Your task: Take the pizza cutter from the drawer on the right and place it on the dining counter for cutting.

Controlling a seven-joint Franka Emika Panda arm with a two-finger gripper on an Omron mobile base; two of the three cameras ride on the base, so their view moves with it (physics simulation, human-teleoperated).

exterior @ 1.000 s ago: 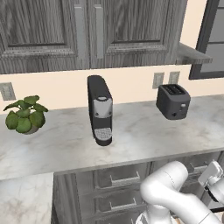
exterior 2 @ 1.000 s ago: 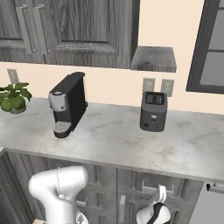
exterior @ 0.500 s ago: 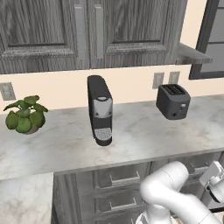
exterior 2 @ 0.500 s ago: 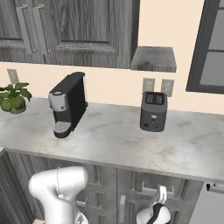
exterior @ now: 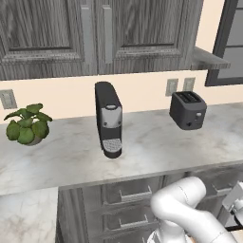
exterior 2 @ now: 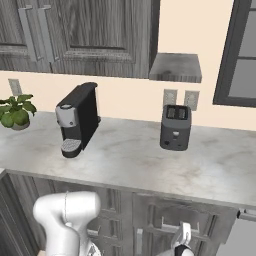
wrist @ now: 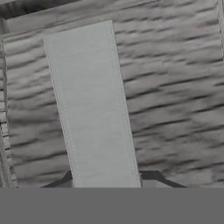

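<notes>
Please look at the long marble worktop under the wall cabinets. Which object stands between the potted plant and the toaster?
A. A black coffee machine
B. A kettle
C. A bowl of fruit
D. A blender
A. In the left base view the black coffee machine stands on the worktop, with the potted plant to its left and the toaster to its right.

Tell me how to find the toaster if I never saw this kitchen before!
Look at the long marble worktop under the grey wall cupboards. Toward its right end, below two wall sockets, stands the toaster. It is a low dark box with two slots on top, unlike the taller coffee machine or the leafy potted plant.
</notes>
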